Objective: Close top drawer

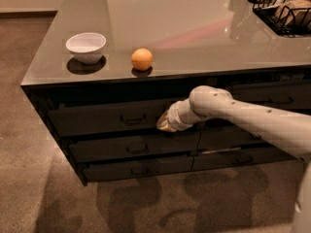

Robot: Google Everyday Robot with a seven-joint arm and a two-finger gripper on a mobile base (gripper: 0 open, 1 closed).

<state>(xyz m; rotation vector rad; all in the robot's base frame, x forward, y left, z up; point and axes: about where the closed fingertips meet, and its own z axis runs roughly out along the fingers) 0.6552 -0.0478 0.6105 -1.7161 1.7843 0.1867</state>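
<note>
The top drawer [112, 118] is the dark flat front just under the counter edge on the left, with a small bar handle [132, 119] at its middle. None of its inside shows. My gripper [164, 124] is at the right end of this drawer front, to the right of the handle, and looks to be touching it. The white arm [252, 118] reaches in from the right.
A white bowl [86, 46] and an orange [142, 59] sit on the grey countertop [194, 28]. A black wire basket [286, 8] stands at the back right. Two more dark drawer fronts [136, 149] lie below, another bank [272, 101] to the right. Brown floor [29, 178] surrounds the counter.
</note>
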